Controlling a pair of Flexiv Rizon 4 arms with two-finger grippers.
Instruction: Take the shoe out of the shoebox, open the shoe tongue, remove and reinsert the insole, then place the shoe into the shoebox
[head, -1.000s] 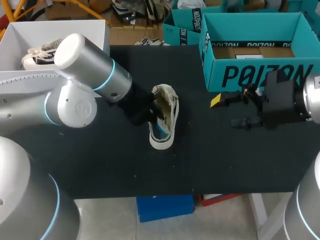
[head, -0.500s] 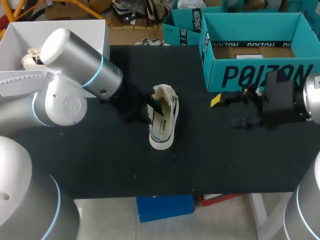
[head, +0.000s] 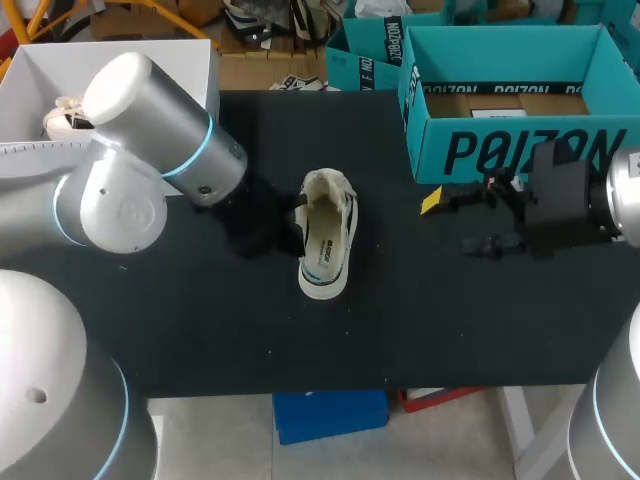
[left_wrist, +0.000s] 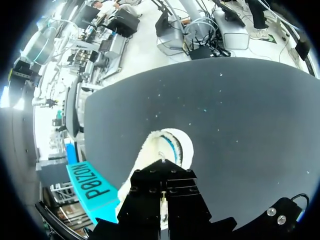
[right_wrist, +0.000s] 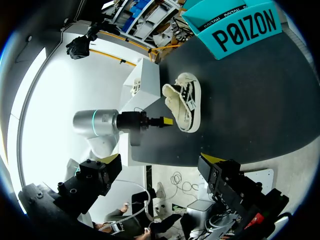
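Right claw (right_wrist: 161, 159) spread wide, empty, left claw (right_wrist: 167, 121) just beside shoe (right_wrist: 186, 102), grip state unclear

The cream low-top shoe (head: 327, 235) stands on its sole near the bench's middle, opening upward with the insole showing, heel toward the near edge. The teal shoebox (head: 520, 150) sits open at the far right corner

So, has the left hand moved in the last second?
Yes. The left hand has drawn back a little leftward from the shoe, away from the teal shoebox.
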